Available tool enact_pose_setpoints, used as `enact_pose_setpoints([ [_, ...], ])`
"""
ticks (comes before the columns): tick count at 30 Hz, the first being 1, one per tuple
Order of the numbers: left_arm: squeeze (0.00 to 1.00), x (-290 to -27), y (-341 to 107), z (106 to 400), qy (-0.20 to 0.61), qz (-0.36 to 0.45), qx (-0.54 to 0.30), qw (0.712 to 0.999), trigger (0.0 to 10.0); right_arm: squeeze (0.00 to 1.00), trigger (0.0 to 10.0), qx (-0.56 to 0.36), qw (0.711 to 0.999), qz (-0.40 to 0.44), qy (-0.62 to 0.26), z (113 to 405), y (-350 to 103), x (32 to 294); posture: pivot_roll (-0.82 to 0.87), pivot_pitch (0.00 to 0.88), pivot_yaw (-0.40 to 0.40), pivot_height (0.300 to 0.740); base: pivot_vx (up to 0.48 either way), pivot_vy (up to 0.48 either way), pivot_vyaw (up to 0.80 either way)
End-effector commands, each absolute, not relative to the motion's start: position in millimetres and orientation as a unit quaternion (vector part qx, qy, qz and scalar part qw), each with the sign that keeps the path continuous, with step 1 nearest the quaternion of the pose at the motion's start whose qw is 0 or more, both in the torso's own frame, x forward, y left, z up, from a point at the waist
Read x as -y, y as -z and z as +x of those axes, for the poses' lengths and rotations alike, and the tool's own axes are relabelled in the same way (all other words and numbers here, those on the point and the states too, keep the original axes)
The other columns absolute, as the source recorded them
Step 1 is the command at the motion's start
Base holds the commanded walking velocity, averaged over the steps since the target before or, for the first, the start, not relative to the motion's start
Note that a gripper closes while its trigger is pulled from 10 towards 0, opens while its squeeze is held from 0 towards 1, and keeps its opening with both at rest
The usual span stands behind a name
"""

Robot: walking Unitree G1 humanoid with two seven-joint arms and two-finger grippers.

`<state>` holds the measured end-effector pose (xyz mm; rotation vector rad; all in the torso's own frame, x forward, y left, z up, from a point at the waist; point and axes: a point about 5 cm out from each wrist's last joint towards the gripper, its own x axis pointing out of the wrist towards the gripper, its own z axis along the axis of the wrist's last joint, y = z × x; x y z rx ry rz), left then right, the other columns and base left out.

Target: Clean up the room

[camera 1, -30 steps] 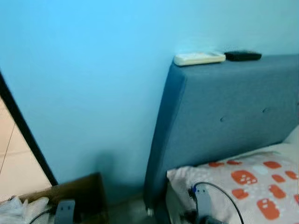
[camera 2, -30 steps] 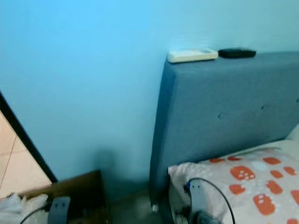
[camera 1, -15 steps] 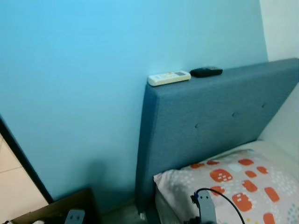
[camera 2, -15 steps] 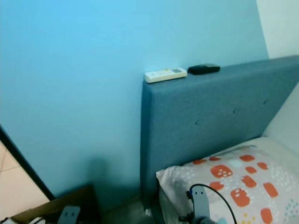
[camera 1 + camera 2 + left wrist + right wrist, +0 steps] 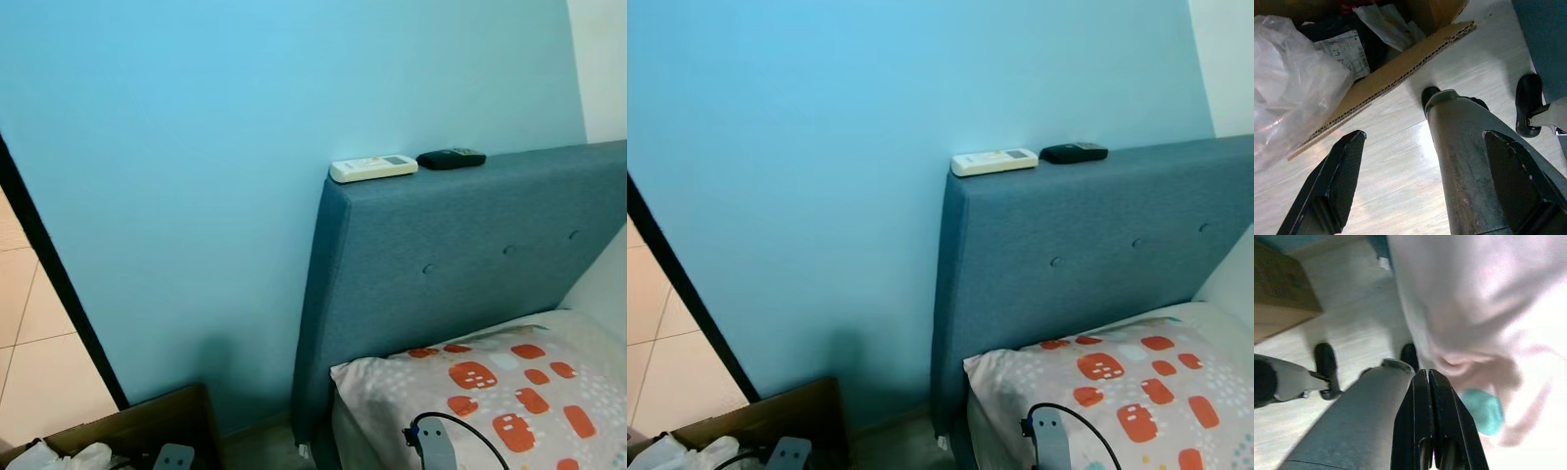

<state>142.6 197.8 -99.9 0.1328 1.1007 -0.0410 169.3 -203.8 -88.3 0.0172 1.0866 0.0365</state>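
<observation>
A cardboard box (image 5: 147, 426) with white crumpled rubbish (image 5: 69, 457) stands on the floor left of the bed. In the left wrist view its flap (image 5: 1400, 68) lies beside a clear plastic bag (image 5: 1288, 83) and papers. My left gripper (image 5: 1422, 188) hangs open over the wooden floor, near my own leg. My right gripper (image 5: 1430, 426) is shut with nothing in it, hanging beside the bed's pale sheet (image 5: 1488, 298). A small teal patch on the pillow lies just past its fingers. A white remote (image 5: 372, 168) and a black remote (image 5: 451, 158) rest on top of the blue headboard (image 5: 441, 264).
A pillow with orange patches (image 5: 490, 382) lies on the bed at lower right. A blue wall (image 5: 196, 196) stands behind, and a dark door frame (image 5: 59, 284) borders tiled floor (image 5: 39, 362) on the left. My two wrists (image 5: 436, 452) show at the bottom edge.
The whole picture has shifted as the camera turned and rose, then swung back left a little. The remotes, bed and box have kept their places.
</observation>
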Motion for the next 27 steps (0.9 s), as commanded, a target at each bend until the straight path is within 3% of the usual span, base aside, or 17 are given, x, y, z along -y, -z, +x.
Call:
enact_pose_setpoints([
  [1,0.00,-192.4,99.8,145.4,0.031,0.070,-0.523,0.849,10.0,0.00,10.0,-0.532,0.847,-0.016,0.006,159.1,91.6,213.1,0.10,0.000,-0.080,0.740,-0.311,0.000,0.00],
  [9,0.00,-189.9,101.1,142.9,0.042,0.079,-0.528,0.845,10.0,0.00,10.0,-0.565,0.823,-0.048,0.038,135.2,98.8,224.3,0.10,0.000,-0.089,0.740,-0.328,0.000,0.00],
  [27,0.00,-188.0,103.6,136.2,0.049,0.085,-0.536,0.839,10.0,0.00,10.0,-0.583,0.809,-0.074,0.033,121.5,102.3,228.6,0.09,0.000,-0.098,0.740,-0.334,0.000,0.00],
])
